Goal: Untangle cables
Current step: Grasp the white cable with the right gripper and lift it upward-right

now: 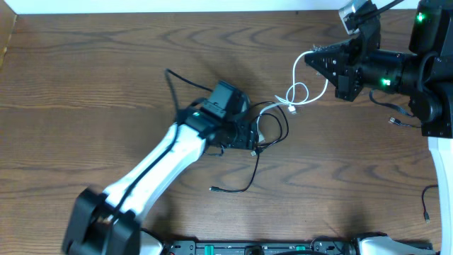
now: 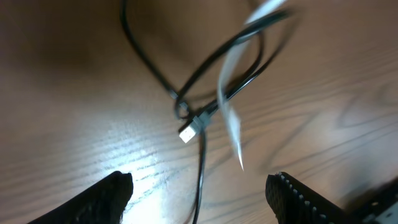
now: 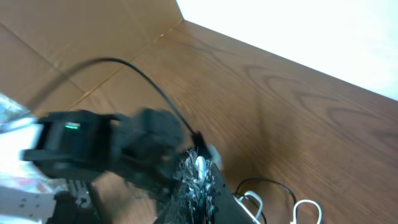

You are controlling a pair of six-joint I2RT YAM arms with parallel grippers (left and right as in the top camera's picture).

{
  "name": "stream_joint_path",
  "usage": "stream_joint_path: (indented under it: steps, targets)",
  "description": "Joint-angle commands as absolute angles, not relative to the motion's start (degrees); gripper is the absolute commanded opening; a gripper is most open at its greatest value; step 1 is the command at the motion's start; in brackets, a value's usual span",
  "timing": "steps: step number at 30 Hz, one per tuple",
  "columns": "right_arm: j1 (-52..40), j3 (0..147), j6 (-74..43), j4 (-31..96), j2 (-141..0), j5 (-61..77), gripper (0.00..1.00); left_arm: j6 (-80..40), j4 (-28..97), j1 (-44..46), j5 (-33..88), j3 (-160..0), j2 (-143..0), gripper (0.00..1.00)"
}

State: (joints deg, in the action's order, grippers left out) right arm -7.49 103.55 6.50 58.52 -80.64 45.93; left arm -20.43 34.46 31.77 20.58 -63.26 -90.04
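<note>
Left gripper (image 2: 199, 183): jaws spread wide, nothing between them. It hangs low over the knot, near the table centre.

Right gripper (image 1: 310, 59): jaws look closed on the white cable (image 1: 294, 72) partway along. The right wrist view is blurred, so this is a reading and not a certainty.

Table (image 1: 106, 71): dark wood grain, bare on the left half.

Black cable (image 2: 201, 174): lies in loose loops just right of the left gripper. One tail runs down toward the near edge. In the left wrist view it crosses itself and also crosses the white strand.

White cable: runs from the right gripper down into one small loop, between the two grippers. Its lower end reaches in among the black loops. Which strand lies on top at the crossing I cannot tell, because the white one is smeared.

Black cable's plug (image 2: 188, 132): pale metal tip, sitting right at the crossing.

Risks, as I judge them:
- Nothing pins the black cable. A pull on the white one would likely drag the whole tangle instead of parting it.
- The plug sits at the knot and could snag in a loop and cinch it tighter.
- The left jaws closing where they hang might take both strands at once.
- A thin cable could slip out of a pinch.
</note>
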Motion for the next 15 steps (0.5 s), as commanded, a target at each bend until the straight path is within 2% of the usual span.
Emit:
stream_joint_path:
  steps: [1, 11, 15]
  targets:
    - [-7.7, 104.51, 5.82, 58.5, -80.51, 43.77, 0.01, -18.7, 34.24, 30.76, 19.86, -63.55, -83.68, 0.73]
    - [-7.7, 104.51, 5.82, 59.42, -80.51, 41.47, 0.01, -18.72, 32.69, 30.76, 23.9, -63.55, -79.66, 0.73]
    - [-7.7, 104.51, 5.8, 59.42, -80.51, 30.92, 0.01, -18.72, 33.52, 30.76, 23.35, -63.53, -80.29, 0.73]
